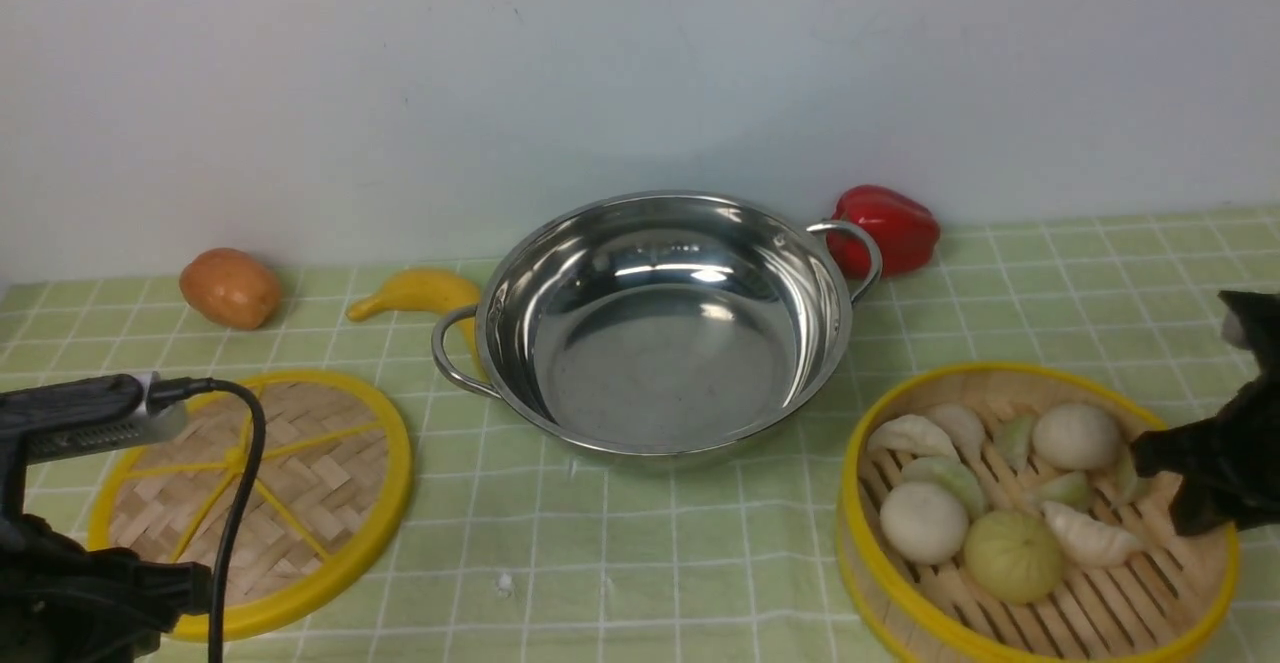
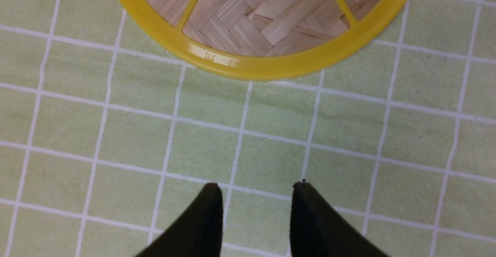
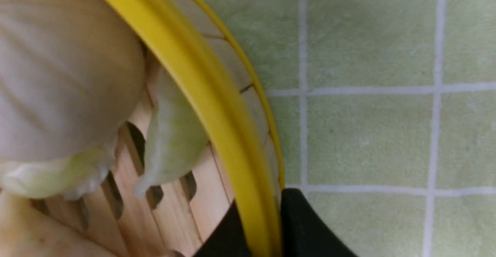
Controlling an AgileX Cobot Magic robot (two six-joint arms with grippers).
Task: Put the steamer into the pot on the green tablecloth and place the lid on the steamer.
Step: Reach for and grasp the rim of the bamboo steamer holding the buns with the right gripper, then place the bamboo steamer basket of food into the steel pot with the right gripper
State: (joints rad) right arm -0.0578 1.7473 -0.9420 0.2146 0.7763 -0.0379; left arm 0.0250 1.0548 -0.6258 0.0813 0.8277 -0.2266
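Observation:
The steamer (image 1: 1125,608), a yellow-rimmed bamboo basket holding buns and dumplings, sits at the front right of the green tablecloth (image 1: 640,563). My right gripper (image 3: 259,210) is shut on the steamer's rim (image 3: 193,75), one finger inside the wall and one outside; in the front view the right gripper (image 1: 1168,488) is at the basket's right side. The shiny pot (image 1: 665,343) stands empty at the centre back. The woven lid (image 1: 300,473) lies flat at the front left. My left gripper (image 2: 255,187) hangs open over bare cloth just short of the lid's rim (image 2: 263,65), with nothing between its fingers.
A potato (image 1: 230,288) and a banana (image 1: 415,293) lie behind the lid. A red pepper (image 1: 890,228) sits against the pot's far right handle. A black cable (image 1: 235,503) loops over the lid from my left arm. The white wall stands close behind.

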